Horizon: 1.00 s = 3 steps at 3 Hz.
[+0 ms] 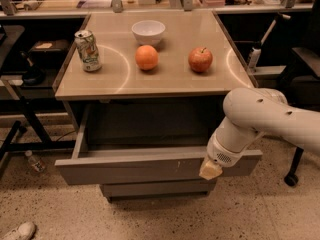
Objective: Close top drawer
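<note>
**tbone:** What's your feed showing on the drawer job?

**me:** The top drawer (135, 170) is pulled well out from under the table (175, 79), and from what I can see inside, it's just dark. My arm reaches in from the right, and the end effector (210, 170) is low on the drawer's front, toward its right end. It looks like it's touching the face, though I wouldn't swear to that from this angle.

**tbone:** Wide or narrow?

**me:** Can't tell, I only see a pale tip past the wrist.

**tbone:** Anything else around?

**me:** On the table there's a can (88, 50) at the left, an orange (146, 57) in the middle and an apple (200, 59) to its right, with a white bowl (148, 32) behind the orange. All of them sit apart from each other. There's a narrower drawer front (155, 189) below the top one, and a bottle (35, 161) on the floor at the left.
</note>
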Available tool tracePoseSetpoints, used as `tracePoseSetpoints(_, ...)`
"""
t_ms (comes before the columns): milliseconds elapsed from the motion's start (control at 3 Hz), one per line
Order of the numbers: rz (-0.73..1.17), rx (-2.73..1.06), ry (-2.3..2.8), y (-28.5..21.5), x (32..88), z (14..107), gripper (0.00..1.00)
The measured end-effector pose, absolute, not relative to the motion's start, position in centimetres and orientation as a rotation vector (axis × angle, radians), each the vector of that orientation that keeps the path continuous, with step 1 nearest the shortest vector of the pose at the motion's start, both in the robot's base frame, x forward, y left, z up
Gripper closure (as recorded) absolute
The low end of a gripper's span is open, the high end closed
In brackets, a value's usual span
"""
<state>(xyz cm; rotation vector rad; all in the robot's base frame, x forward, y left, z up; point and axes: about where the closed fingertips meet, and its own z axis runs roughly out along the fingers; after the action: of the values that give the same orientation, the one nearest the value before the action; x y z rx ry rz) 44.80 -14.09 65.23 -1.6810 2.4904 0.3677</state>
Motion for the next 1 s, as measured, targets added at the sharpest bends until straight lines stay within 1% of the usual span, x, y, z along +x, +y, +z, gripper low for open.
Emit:
tracePoseSetpoints(333, 0.368, -1.681, 2.49, -14.09, 44.8, 65.23, 0.18)
tracePoseSetpoints(667, 0.368, -1.681, 2.49, -14.09, 44.79, 65.23, 0.0)
tracePoseSetpoints(1000, 0.368, -1.681, 2.49, -14.08, 44.79, 65.23, 0.0)
